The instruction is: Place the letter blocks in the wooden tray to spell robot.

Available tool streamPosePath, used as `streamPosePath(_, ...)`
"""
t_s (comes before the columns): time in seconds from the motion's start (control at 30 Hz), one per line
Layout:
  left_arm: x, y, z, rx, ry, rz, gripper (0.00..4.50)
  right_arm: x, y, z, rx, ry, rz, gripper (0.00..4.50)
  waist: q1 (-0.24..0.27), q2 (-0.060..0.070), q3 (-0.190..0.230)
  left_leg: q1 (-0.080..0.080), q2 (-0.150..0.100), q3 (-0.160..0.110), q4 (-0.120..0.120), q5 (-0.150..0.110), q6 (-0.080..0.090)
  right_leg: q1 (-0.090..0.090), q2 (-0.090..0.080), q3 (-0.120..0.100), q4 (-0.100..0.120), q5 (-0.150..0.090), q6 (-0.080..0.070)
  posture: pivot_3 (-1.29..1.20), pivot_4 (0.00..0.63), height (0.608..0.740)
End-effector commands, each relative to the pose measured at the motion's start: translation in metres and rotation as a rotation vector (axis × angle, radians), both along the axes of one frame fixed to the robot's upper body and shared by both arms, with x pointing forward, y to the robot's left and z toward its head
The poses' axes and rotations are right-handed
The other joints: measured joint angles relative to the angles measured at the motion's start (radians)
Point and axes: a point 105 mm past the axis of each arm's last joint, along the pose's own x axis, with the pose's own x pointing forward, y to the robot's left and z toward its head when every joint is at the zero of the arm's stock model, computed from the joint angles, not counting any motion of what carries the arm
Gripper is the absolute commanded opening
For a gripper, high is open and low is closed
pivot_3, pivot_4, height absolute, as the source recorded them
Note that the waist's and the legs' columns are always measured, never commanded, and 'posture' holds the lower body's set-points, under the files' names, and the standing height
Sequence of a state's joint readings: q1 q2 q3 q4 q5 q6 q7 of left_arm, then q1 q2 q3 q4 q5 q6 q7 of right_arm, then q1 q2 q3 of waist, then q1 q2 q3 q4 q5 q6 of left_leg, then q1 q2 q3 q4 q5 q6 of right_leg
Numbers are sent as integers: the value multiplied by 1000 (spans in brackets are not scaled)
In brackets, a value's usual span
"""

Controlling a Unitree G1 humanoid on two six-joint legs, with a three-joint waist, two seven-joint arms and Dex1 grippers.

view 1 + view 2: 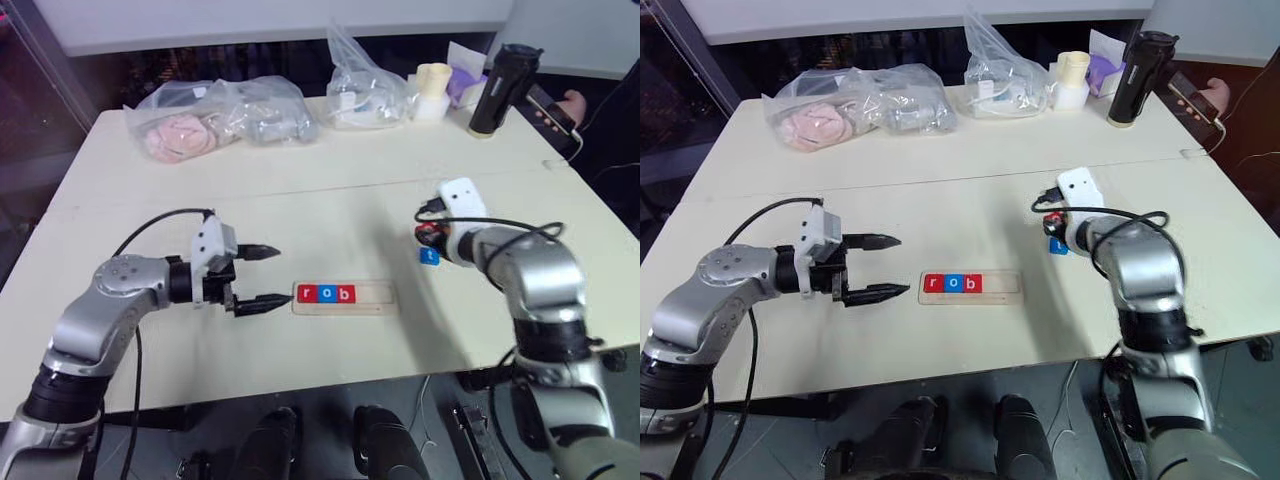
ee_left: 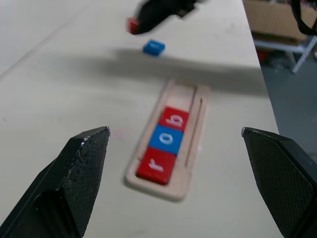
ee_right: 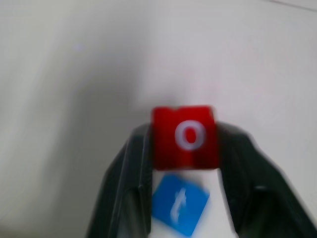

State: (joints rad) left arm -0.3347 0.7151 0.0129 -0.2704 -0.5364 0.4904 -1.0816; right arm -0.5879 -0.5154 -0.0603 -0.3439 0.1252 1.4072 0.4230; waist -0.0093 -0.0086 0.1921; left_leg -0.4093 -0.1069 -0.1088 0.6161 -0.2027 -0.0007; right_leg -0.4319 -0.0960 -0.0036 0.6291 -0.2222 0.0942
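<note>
The wooden tray [image 1: 372, 294] lies near the table's middle. Its left half holds three letter blocks in a row: a red r [image 1: 306, 294], a blue o [image 1: 326, 294] and a red b [image 1: 345, 294]. Just left of the tray's end, my left gripper [image 1: 284, 275] stands wide open and empty, pointing at the tray. To the right of the tray, my right gripper [image 3: 184, 144] is shut on a red o block [image 3: 184, 136] and holds it above the table. A blue t block [image 3: 179, 203] lies flat on the table under that gripper.
Clear plastic bags [image 1: 220, 118] with soft items sit along the far edge, another bag [image 1: 365, 85] beside them. A cream roll [image 1: 433, 90] and a black bottle [image 1: 503, 88] stand at the back right. A person's hand [image 1: 572, 103] with a phone rests there.
</note>
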Motion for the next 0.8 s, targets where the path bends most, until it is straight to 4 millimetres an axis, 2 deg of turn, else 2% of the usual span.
streamPosePath(0.03,1,1,20,-62,-59,-32,4500,-34,0,6,31,20,17,1167,-1,0,0,0,0,0,0,0,0,0,0,0,0,0,0,0,150,740)
streamPosePath(0.1,0,1,23,-71,-64,-55,4500,-48,-3,-4,67,44,16,1167,0,-1,-1,0,0,0,0,0,0,1,0,0,-1,0,0,0,150,740)
streamPosePath(0.2,-2,2,25,-81,-67,-81,4500,-58,-6,-18,172,65,-28,1167,-4,-1,0,0,0,0,1,0,0,1,0,0,-1,0,0,0,150,740)
streamPosePath(0.5,-6,6,40,-138,-81,-103,4500,-69,-8,-40,166,130,-75,1167,-1,-1,0,0,0,1,1,0,0,1,-1,0,-1,-1,-1,0,150,740)
streamPosePath(0.7,-6,8,42,-184,-83,-76,4500,-70,-14,-38,89,152,-43,4254,-1,-1,0,0,0,1,1,0,0,1,-1,0,-2,-1,-2,0,150,740)
streamPosePath(0.73,-8,8,41,-181,-78,-85,4500,-70,-13,-32,80,156,-1,4442,-1,-1,0,0,0,1,1,0,0,2,-1,0,-2,-1,-2,0,150,740)
streamPosePath(0.8,-11,8,39,-176,-71,-96,4500,-73,-10,-20,43,162,112,4442,-1,-1,0,0,0,1,1,0,0,2,-1,0,-3,-2,-2,0,150,740)
